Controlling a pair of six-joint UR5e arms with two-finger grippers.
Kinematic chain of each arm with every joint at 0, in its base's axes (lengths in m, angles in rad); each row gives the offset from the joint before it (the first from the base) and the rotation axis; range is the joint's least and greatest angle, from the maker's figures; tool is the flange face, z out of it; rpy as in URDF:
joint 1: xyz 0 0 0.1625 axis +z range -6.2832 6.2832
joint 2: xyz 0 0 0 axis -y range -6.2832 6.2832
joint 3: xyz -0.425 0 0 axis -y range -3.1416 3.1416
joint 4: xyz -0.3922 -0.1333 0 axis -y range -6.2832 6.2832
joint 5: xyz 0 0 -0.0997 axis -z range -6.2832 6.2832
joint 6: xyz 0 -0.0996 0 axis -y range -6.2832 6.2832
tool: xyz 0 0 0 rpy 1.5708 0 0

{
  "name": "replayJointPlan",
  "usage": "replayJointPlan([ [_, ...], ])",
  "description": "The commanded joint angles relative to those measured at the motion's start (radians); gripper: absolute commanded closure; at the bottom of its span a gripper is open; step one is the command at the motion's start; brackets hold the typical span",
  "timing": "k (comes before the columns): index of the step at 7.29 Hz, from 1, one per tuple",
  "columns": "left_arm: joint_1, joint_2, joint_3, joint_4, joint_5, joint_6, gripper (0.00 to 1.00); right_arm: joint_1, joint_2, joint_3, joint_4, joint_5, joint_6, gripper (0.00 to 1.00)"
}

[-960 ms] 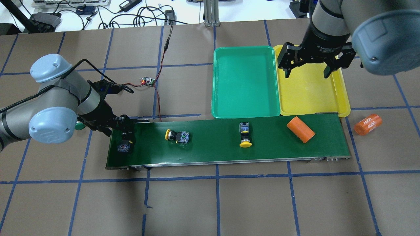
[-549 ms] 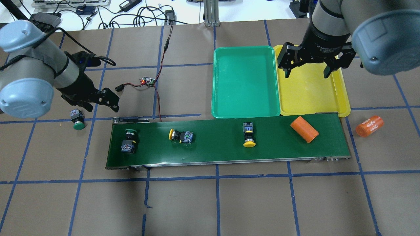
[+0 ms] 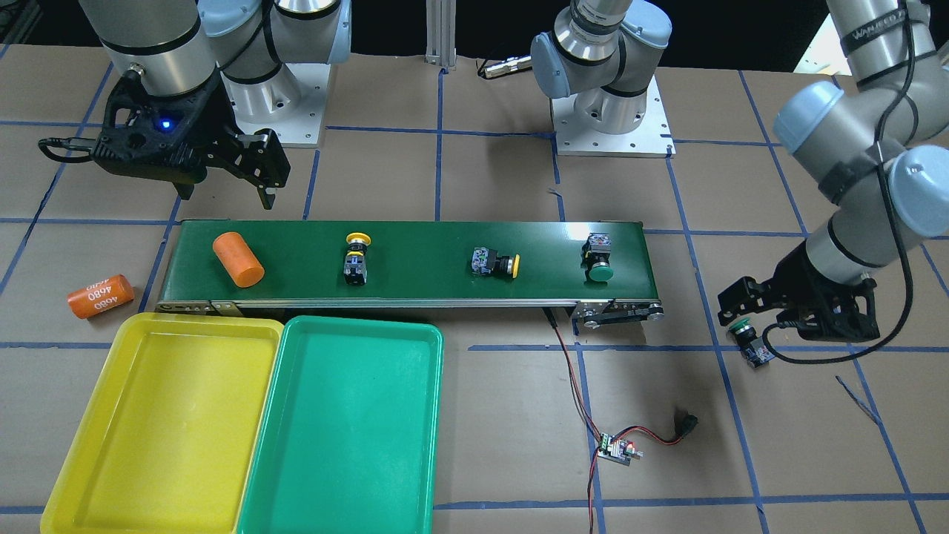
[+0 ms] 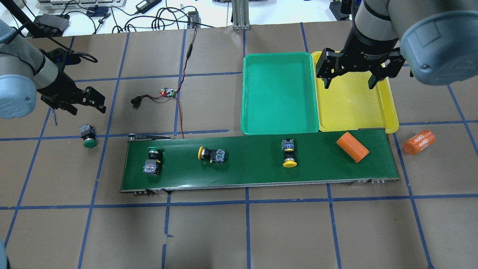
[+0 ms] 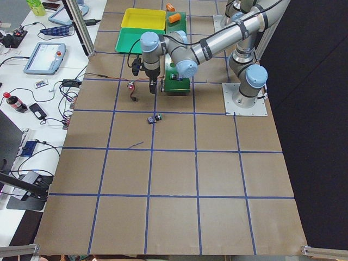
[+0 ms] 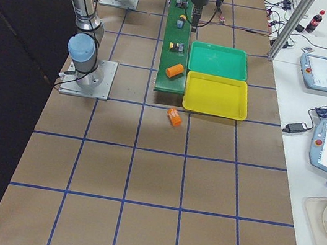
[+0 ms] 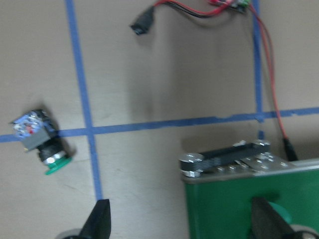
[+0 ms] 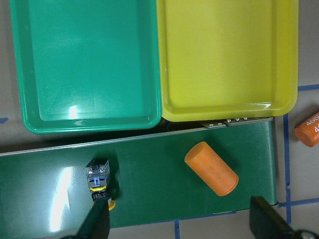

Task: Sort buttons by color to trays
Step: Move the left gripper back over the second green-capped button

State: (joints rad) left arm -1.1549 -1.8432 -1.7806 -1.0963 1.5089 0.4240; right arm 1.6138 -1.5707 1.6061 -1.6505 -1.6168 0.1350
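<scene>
- Across the middle of the brown paper-covered table point(image 4: 246, 231), a long dark green conveyor belt point(image 4: 254, 173) runs crosswise with three of the switches lying on it
- At the belt's left end lies a green-capped button point(image 4: 152, 161), black-bodied with a blue-grey contact block, its cap turned away from the robot
- Toward the middle a yellow-capped button point(image 4: 211, 154) lies with its round cap pointing left, and past the middle a second yellow-capped button point(image 4: 289, 153) lies with its cap toward the robot
- A plain orange cylinder point(image 4: 352, 147) rests slantwise at the belt's right end; another orange cylinder printed "4680" point(image 4: 419, 142) lies on the table just off that end
- Off the belt's left end, apart from it, a second green-capped button point(image 4: 88, 135) lies on the bare table
- The left claw point(image 4: 88, 108) hovers beyond that button, not touching it, its fingers spread wide and grasping nothing
- Against the belt's far edge sit a shallow rectangular plastic bright green tray point(image 4: 278, 93) and a matching bright yellow tray point(image 4: 351, 110), side by side and touching
- The right claw point(image 4: 349, 86) hangs over the yellow tray, released, with nothing between its fingers
- A small circuit board with red wires point(image 4: 168, 92) lies on the table beyond the belt's left half
</scene>
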Motion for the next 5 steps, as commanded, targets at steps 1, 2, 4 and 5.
replayJointPlan([
  [1,0.055,-0.106,0.006,0.103,0.002,0.028,0.00,0.000,0.001,0.000,0.000,0.000,0.000,0.00],
  [2,0.072,-0.141,0.004,0.157,0.004,0.050,0.00,0.000,0.000,0.003,0.000,0.000,-0.002,0.00],
  [4,0.084,-0.166,-0.013,0.161,0.004,0.067,0.00,0.002,-0.003,0.006,0.000,-0.009,-0.003,0.00],
  [5,0.090,-0.177,-0.022,0.161,0.007,0.061,0.00,0.002,-0.015,0.000,0.000,-0.014,-0.002,0.00],
])
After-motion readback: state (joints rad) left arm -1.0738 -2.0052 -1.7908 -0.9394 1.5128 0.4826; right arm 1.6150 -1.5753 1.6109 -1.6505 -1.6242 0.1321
